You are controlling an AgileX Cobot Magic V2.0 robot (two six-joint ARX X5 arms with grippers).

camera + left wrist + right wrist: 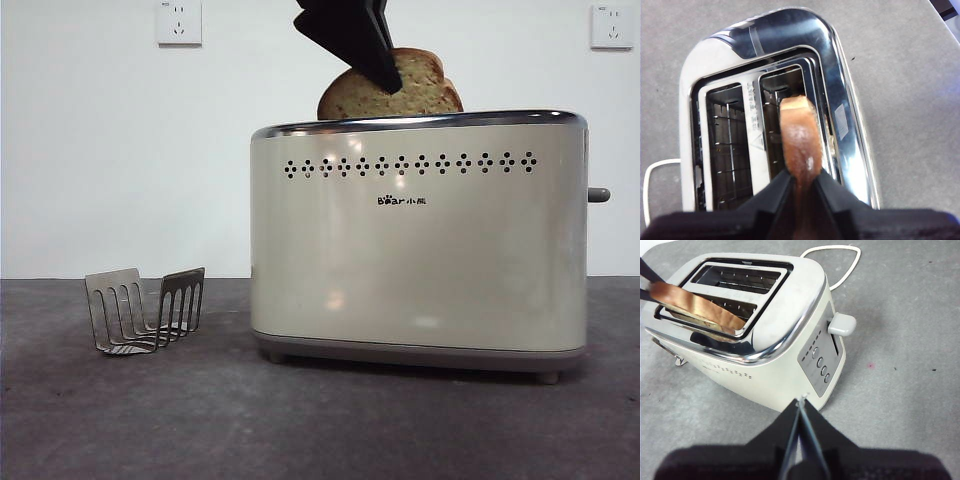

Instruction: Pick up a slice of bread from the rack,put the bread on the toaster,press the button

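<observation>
The slice of bread (420, 92) stands on edge, and my left gripper (390, 82) is shut on its crust from above. Its lower part dips into the toaster's slot on the vent side (695, 307); the other slot is empty. In the left wrist view the black jaws (802, 177) pinch the brown crust (799, 135) over the chrome top (840, 75). The cream toaster (420, 260) fills the middle of the table. The grey button (598, 194) sticks out of its right end. My right gripper (801, 401) is shut and hangs off that end, apart from the button (842, 324). The silver rack (145, 310) stands empty to the left.
A white power cord (840, 265) loops on the table behind the toaster. Small round controls (820, 362) sit on the toaster's end panel below the lever. Two white wall sockets (178, 22) (611, 26) are on the back wall.
</observation>
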